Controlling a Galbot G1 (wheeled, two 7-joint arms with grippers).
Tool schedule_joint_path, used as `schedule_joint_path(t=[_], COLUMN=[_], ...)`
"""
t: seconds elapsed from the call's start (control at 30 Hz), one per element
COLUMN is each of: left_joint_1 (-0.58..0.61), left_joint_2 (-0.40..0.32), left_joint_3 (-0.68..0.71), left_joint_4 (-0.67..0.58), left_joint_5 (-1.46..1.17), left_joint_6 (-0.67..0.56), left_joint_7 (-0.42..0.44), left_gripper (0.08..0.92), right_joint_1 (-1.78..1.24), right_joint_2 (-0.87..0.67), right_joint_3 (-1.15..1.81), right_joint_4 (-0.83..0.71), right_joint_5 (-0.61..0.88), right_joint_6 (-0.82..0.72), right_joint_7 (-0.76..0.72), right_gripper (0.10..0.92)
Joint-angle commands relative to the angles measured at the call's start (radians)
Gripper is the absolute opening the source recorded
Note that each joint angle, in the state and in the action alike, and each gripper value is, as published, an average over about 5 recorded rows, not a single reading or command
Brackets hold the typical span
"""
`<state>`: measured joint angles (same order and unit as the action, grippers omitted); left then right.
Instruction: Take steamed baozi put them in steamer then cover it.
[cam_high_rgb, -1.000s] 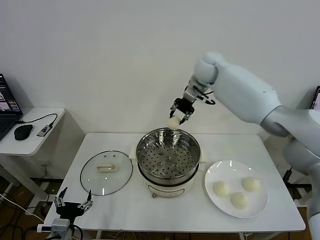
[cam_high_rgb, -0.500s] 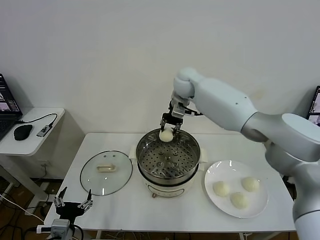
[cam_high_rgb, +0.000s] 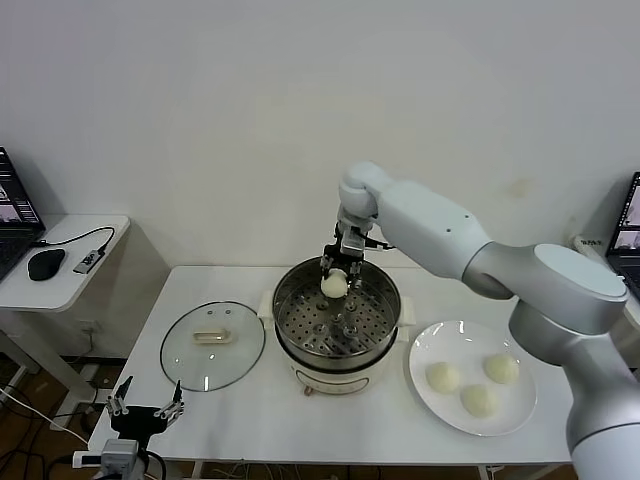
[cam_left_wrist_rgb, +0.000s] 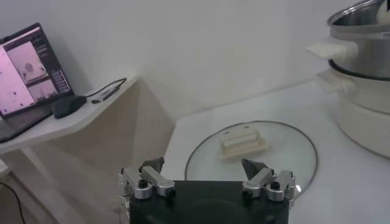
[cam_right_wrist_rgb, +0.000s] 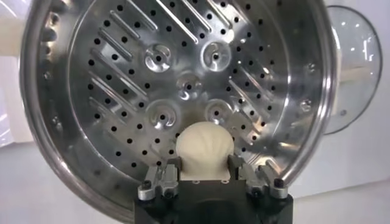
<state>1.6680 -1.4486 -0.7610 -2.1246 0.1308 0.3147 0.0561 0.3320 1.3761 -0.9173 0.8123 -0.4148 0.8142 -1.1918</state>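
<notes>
Baozi in tool: you have one bun (cam_high_rgb: 334, 285) (cam_right_wrist_rgb: 204, 148) clamped in the right tool (cam_high_rgb: 336, 279) (cam_right_wrist_rgb: 205, 173), held over the far part of the steamer's tray, just inside the rim; whether it touches the tray, you cannot tell.
Right tool: fingers (cam_right_wrist_rgb: 172, 171) pressed against both sides of that bun, pointing down into the pot.
Steamer: your steel pot (cam_high_rgb: 381, 320) (cam_right_wrist_rgb: 304, 73) (cam_left_wrist_rgb: 367, 42) sits mid-tabletop on its white base, uncovered, with only the perforated tray showing inside it.
Other baozi: three buns (cam_high_rgb: 443, 377) lie close together on the white plate (cam_high_rgb: 425, 393), just right of the steamer.
Cover: the glass lid (cam_high_rgb: 188, 365) (cam_left_wrist_rgb: 286, 137) lies flat on the tabletop (cam_high_rgb: 330, 420) just left of the steamer, handle (cam_high_rgb: 213, 336) (cam_left_wrist_rgb: 242, 142) up.
Left tool: your left tool (cam_high_rgb: 146, 411) (cam_left_wrist_rgb: 207, 176) hangs low at the tabletop's near-left corner, fingers (cam_left_wrist_rgb: 256, 172) spread apart and holding nothing, facing the lid.
Side desk: a laptop (cam_left_wrist_rgb: 27, 70), mouse (cam_high_rgb: 46, 263) and cable rest well to your left.
</notes>
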Motion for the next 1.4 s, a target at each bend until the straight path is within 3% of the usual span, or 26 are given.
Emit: schedule_joint_path(t=[0.03,0.2,0.4,0.5,0.63,0.8,1.03,1.2,1.4], left_joint_1=[0.000,-0.002,-0.007,-0.010,-0.014,-0.020,-0.034,-0.039,-0.040], left_joint_2=[-0.002,-0.002,-0.002,-0.004,-0.004,0.000,0.014,0.030,0.047], left_joint_3=[0.002,0.004,0.007,0.009,0.011,0.014,0.030,0.036,0.040], left_joint_4=[0.003,0.009,0.021,0.022,0.024,0.020,0.018,0.013,0.008], left_joint_5=[0.001,0.001,0.002,0.003,0.003,0.003,-0.004,-0.013,-0.019], left_joint_6=[0.000,0.000,0.000,0.001,0.002,0.007,0.020,0.030,0.036], left_joint_7=[0.001,0.001,0.003,0.004,0.007,0.015,0.024,0.030,0.036], left_gripper=[0.823,0.823,0.823,0.823,0.823,0.823,0.823,0.823,0.823], right_joint_1=[-0.028,-0.032,-0.024,-0.007,0.055,0.192,0.331,0.369,0.322], right_joint_2=[0.015,0.014,0.006,-0.016,-0.085,-0.228,-0.511,-0.664,-0.806], right_joint_3=[0.007,0.007,0.003,-0.001,-0.033,-0.079,-0.160,-0.208,-0.207], right_joint_4=[-0.035,-0.034,-0.027,0.004,0.107,0.282,0.493,0.571,0.684], right_joint_5=[-0.064,-0.068,-0.040,0.018,0.182,0.410,0.668,0.688,0.663], right_joint_6=[0.014,0.011,-0.033,-0.077,-0.181,-0.417,-0.946,-1.222,-1.431], right_joint_7=[0.039,0.055,0.083,0.062,0.019,-0.048,-0.058,-0.100,-0.156], right_gripper=[0.492,0.534,0.705,0.782,0.819,0.823,0.823,0.823,0.823])
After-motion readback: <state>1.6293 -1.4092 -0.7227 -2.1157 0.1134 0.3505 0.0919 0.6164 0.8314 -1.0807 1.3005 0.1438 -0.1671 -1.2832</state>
